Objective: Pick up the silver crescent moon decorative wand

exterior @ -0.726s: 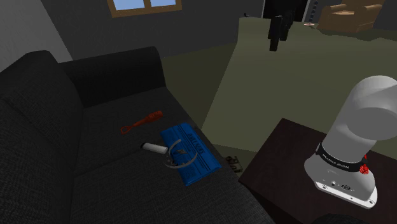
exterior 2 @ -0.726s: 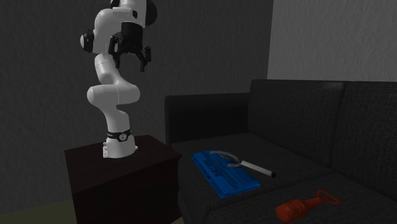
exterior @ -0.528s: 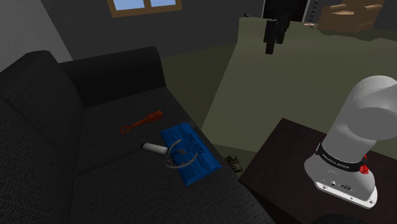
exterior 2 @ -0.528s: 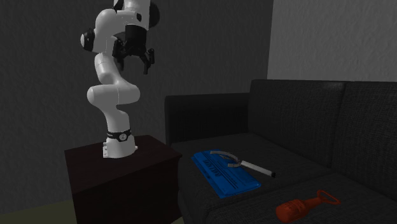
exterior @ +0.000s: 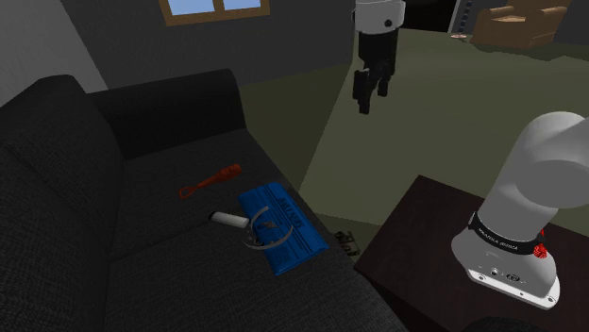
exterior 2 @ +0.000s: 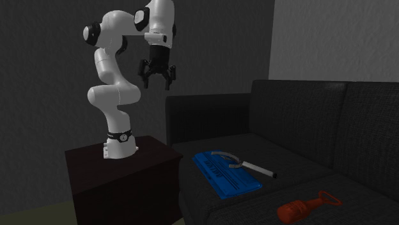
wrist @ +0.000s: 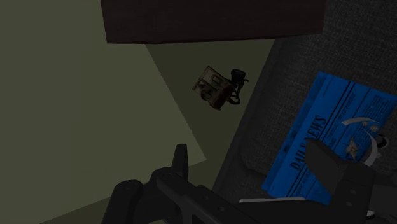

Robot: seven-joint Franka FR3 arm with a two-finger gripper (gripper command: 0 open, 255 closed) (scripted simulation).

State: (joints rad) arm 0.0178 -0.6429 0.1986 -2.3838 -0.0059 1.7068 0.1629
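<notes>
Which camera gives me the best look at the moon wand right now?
The shoulder view: it looks down on the wand, showing its pale handle on the sofa and its crescent over the blue newspaper. The second exterior view shows it whole but from a low, flattening angle. The wrist view catches part of the crescent.

A dark sofa (exterior: 57,141) stands on an olive floor (exterior: 425,123) near a window (exterior: 212,8).

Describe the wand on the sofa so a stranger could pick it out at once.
Find the dark sofa, then the blue newspaper on its seat. The wand lies half on it: pale handle, thin silver crescent, unlike the red-handled tool.
</notes>
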